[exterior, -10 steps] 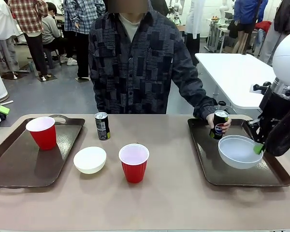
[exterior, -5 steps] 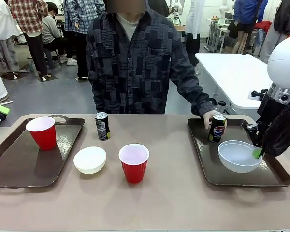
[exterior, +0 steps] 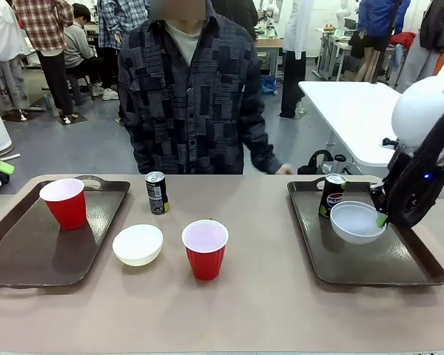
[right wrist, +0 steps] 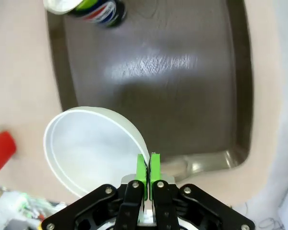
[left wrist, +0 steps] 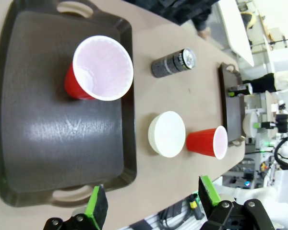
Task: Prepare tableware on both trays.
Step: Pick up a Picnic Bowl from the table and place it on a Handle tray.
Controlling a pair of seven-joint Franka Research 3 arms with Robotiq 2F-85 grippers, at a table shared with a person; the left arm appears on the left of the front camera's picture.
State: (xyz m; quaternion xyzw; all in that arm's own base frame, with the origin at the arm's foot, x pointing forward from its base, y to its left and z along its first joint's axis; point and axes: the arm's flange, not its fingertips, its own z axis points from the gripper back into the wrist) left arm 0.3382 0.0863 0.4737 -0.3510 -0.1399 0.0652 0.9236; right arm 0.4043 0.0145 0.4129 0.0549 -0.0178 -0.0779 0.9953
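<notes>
My right gripper (exterior: 382,219) is shut on the rim of a white bowl (exterior: 357,222), holding it over the right tray (exterior: 370,268) just beside a dark can (exterior: 331,194) that stands on that tray. In the right wrist view the green pads (right wrist: 148,165) pinch the bowl's (right wrist: 91,143) edge. The left tray (exterior: 22,259) carries a red cup (exterior: 64,203). On the bare table stand a second can (exterior: 157,192), a second white bowl (exterior: 138,244) and a second red cup (exterior: 205,248). My left gripper (left wrist: 153,199) hangs open above the left tray's (left wrist: 48,143) near rim.
A person in a dark patterned shirt stands at the far side, one hand (exterior: 284,169) drawn back to the table's edge. A white table (exterior: 355,111) and other people are farther behind. Free tabletop lies between the two trays in front of the red cup.
The person's hand let go of the can on the right tray and pulled away. My right gripper carried the bowl toward the far left, closer to that can.
</notes>
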